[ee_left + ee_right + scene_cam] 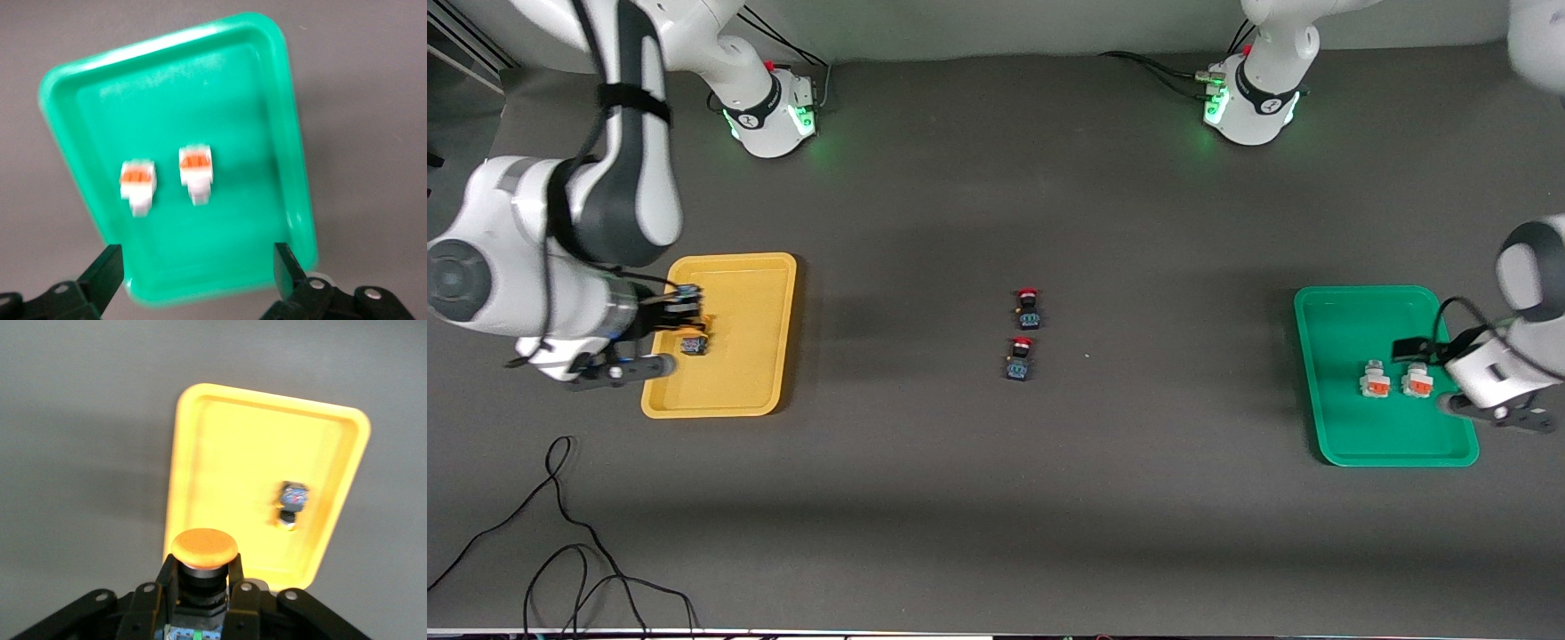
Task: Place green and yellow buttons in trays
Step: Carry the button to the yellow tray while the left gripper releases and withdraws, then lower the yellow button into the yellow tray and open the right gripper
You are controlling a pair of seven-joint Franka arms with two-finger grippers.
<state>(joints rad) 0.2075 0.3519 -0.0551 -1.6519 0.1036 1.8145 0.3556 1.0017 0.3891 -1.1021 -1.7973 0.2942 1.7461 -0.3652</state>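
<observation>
The yellow tray (747, 293) lies at the right arm's end of the table, the green tray (1352, 311) at the left arm's end. My right gripper (682, 309) is shut on a dark-bodied button with an orange-yellow cap (204, 547), held over the yellow tray (227, 453). A second dark yellow-capped button (694, 344) lies in that tray; it also shows in the right wrist view (292, 501). Two white-bodied buttons with orange-red patches (1375, 380) (1416, 382) sit side by side in the green tray (253, 80). My left gripper (197, 267) is open and empty above them (138, 183) (197, 170).
Two dark-bodied buttons with red caps (1028, 308) (1020, 358) lie in the middle of the table, one nearer to the front camera than the other. Loose black cables (560, 533) lie on the table near the front edge at the right arm's end.
</observation>
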